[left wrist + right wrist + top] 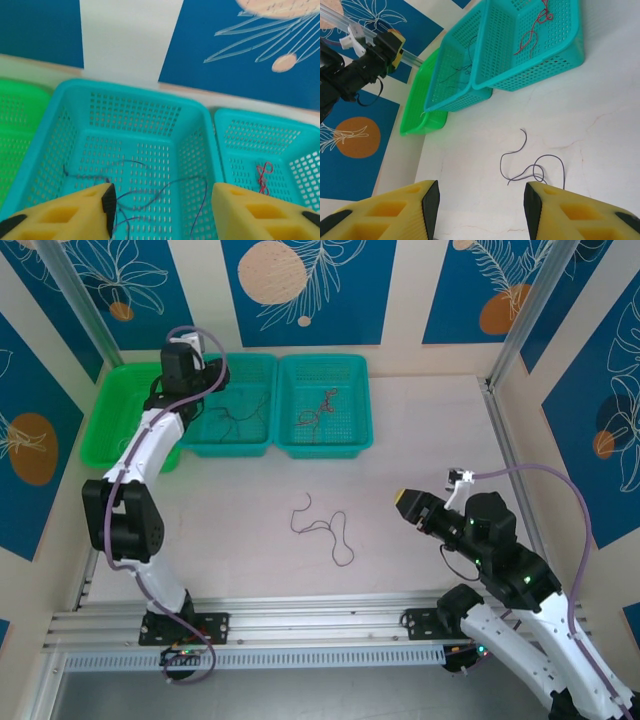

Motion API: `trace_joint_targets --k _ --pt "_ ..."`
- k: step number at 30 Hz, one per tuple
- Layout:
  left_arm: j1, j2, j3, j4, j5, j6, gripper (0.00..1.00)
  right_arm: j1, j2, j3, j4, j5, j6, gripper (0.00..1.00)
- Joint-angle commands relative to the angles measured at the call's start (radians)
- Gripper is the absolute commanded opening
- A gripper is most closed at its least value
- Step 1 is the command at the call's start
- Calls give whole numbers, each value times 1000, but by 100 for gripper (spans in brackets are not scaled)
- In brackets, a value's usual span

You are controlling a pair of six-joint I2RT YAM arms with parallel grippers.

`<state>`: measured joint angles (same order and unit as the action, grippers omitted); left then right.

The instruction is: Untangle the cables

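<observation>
A thin dark cable lies in loose loops on the table's middle, seen ahead of my right gripper as a dark cable. That gripper is open and empty, hovering right of the cable. My left gripper is open over the middle teal basket, where thin dark cables lie on the floor well below the fingers. A reddish cable rests in the right teal basket. From above, my left gripper is at the middle basket's back left corner.
A green basket stands left of the two teal ones along the back wall. A metal post rises at the table's back right corner. Bare table lies between the baskets and the arm bases.
</observation>
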<state>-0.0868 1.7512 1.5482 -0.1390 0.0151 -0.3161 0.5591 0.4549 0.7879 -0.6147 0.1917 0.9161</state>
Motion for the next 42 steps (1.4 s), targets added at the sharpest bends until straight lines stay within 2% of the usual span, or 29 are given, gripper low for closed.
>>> trace_joint_targets --k 1,6,8,11,13,17,20,23,30,33,37,39,40,41,42 --pt "7 -123 -73 30 65 -75 57 6 -7 -17 -4 31 -4 50" --pt "-39 -324 -281 67 128 -206 56 5 5 -52 32 25 0 50" --pt "-82 -420 -368 66 112 -262 55 5 17 -57 32 28 -4 50" --pt "-210 -556 -488 33 25 -322 50 7 46 -61 22 33 -25 50" --pt "-327 -630 -553 3 -56 -346 47 6 72 -61 12 41 -39 50" --pt "-538 -677 -673 16 -127 -397 46 6 118 -71 10 48 -44 50" --pt "-661 -633 -730 58 -100 -379 46 7 140 -84 25 37 -41 50" --pt "-730 -544 -758 111 -10 -282 47 5 151 -94 30 29 -38 50" --pt "-747 -283 -714 173 143 -115 50 6 151 -103 4 10 -43 51" --pt "-750 -148 -638 171 251 -97 54 5 148 -101 -6 -3 -48 51" --pt "-754 -29 -580 186 264 -113 55 5 139 -102 -12 -39 -76 56" --pt "-754 10 -571 213 259 -124 52 6 139 -98 -25 -53 -85 58" --pt "-754 30 -561 213 262 -128 48 7 140 -95 -36 -53 -86 58" --pt "-754 49 -549 206 266 -133 41 5 140 -93 -44 -53 -88 59" --pt "-754 66 -536 200 277 -138 30 6 139 -92 -54 -52 -93 59"
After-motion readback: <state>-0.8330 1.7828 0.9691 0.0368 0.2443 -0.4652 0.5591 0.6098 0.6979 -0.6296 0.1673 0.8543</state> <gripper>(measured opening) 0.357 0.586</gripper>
